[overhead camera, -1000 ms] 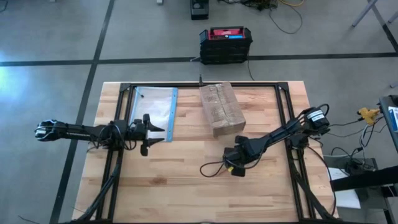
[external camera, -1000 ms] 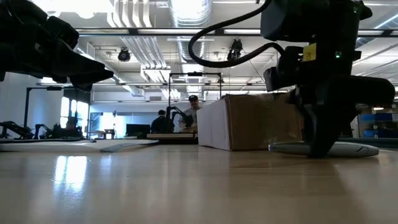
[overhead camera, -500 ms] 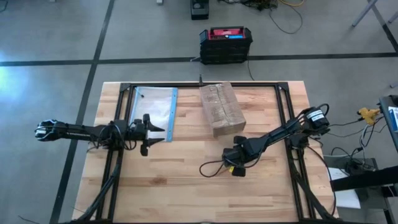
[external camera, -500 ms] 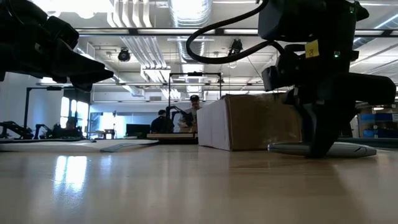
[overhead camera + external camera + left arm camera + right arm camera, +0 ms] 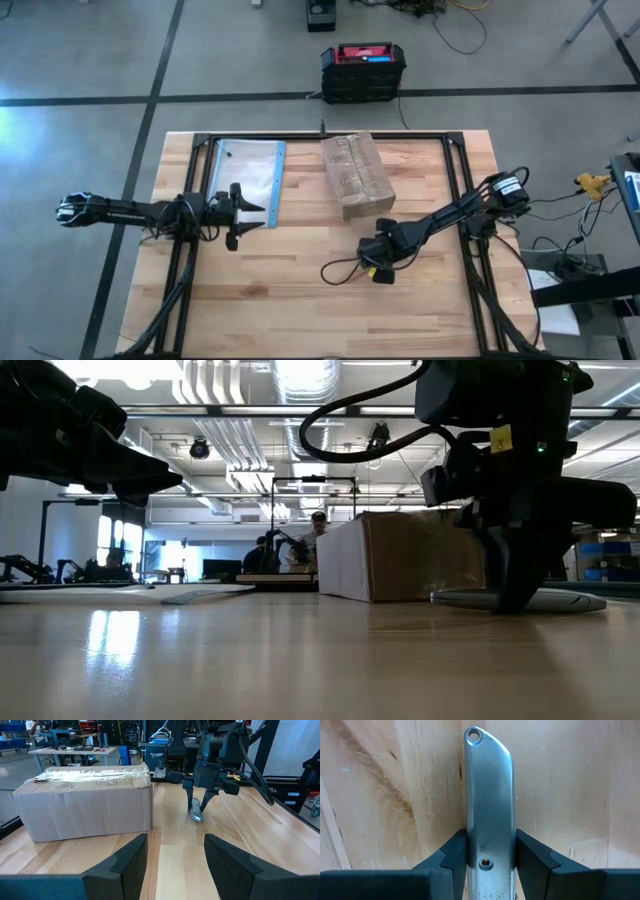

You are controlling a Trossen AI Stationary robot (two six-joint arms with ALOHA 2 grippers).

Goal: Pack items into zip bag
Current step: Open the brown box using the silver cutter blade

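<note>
The zip bag point(image 5: 248, 172), clear with a blue strip, lies flat at the table's far left. An item is in view. My left gripper point(image 5: 236, 215) waits open just on the near side of the bag, its fingers point(image 5: 131, 862) pointing level across the table at the box and the other arm. My right gripper point(image 5: 380, 260) stands near the table's middle, on the near side of the cardboard box point(image 5: 356, 175), pointing down and shut on a slim grey metal tool point(image 5: 487, 795). My right gripper pinches the tool's two long sides point(image 5: 470, 855) between its two fingers, part way along its body beside a small screw. The fingers come steeply from above and lie across the tool. The tool lies flat on the table point(image 5: 560, 600), its end with the hole point(image 5: 473, 736) pointing away from the gripper.
The brown cardboard box point(image 5: 85, 800) stands at the far middle, between the bag and my right arm. A black cable point(image 5: 340, 270) loops in the air beside my right gripper. Bare wood point(image 5: 290, 310) stretches along the near side. People show far off in the room beyond the table.
</note>
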